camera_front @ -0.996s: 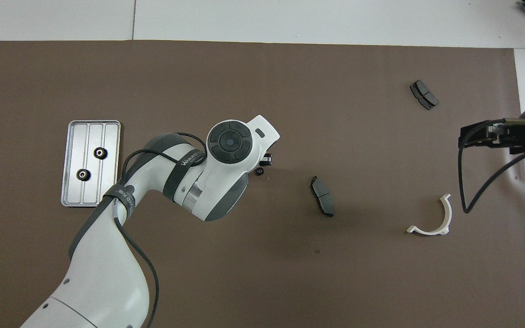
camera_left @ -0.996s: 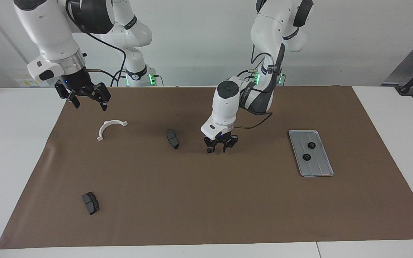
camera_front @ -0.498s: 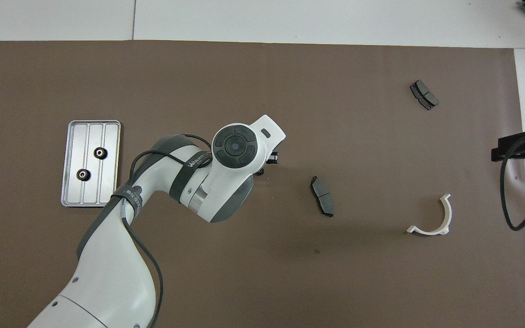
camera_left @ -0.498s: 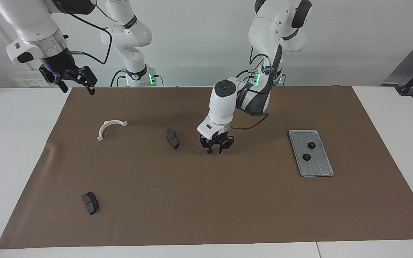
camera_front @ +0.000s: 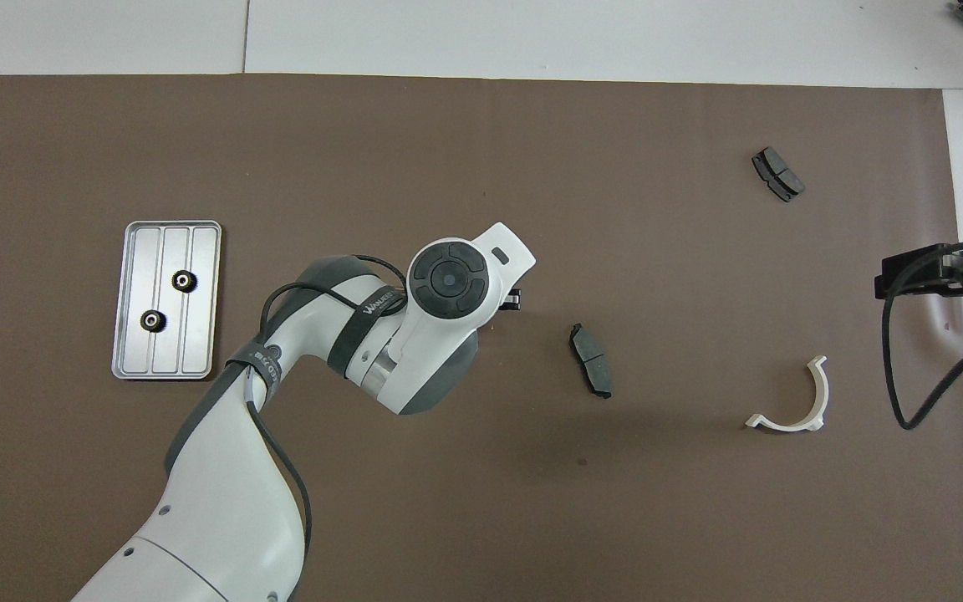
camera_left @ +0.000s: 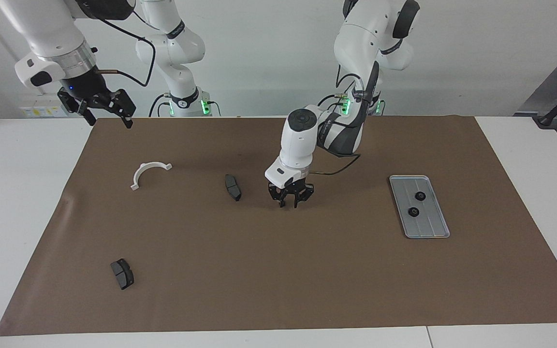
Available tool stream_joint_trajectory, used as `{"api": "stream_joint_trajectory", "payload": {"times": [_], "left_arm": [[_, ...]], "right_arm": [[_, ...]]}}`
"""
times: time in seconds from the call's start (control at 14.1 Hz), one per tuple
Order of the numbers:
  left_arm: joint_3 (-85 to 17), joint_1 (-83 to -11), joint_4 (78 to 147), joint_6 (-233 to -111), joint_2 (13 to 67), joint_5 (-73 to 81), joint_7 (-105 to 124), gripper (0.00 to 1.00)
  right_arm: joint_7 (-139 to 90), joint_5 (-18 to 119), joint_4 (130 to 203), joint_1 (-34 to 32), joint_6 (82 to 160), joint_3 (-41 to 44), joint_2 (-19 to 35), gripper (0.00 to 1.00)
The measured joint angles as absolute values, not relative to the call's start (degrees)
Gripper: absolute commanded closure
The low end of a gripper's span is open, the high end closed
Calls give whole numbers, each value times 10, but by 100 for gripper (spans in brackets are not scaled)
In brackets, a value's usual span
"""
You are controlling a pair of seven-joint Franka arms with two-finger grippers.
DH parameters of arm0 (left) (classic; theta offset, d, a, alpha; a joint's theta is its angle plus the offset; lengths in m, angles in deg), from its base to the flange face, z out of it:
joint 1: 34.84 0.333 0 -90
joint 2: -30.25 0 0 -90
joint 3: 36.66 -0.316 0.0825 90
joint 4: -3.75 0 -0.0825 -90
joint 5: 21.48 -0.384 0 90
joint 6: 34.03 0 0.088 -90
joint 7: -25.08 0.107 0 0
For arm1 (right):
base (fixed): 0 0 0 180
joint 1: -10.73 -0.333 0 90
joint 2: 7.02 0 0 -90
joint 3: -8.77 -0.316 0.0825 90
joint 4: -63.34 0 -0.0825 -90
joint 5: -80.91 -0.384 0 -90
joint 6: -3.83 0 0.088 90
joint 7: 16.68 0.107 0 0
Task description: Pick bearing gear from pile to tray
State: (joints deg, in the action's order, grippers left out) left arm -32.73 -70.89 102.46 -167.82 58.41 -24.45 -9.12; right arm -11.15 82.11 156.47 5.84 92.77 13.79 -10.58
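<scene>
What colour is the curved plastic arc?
White; the arc shows best in the overhead view.

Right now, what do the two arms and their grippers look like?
Both arms are glossy white with dark grey joint bands and black cables looped outside. The left gripper and right gripper are black, two-fingered, on white wrists. Green lights glow at both bases. The left arm's joint cap is a black disc.
</scene>
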Motion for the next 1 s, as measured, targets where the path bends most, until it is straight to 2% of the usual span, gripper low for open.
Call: {"api": "stream_joint_trajectory", "payload": {"times": [0.57,1.0], "left_arm": [[-329,-717,1026,-1680,598,-245,-94,54],[-331,-719,1026,-1678,598,-245,-94,66]], "right_arm": [[-111,821,1568,59,928,138,-105,0],[-112,821,1571,59,928,138,-105,0]]}}
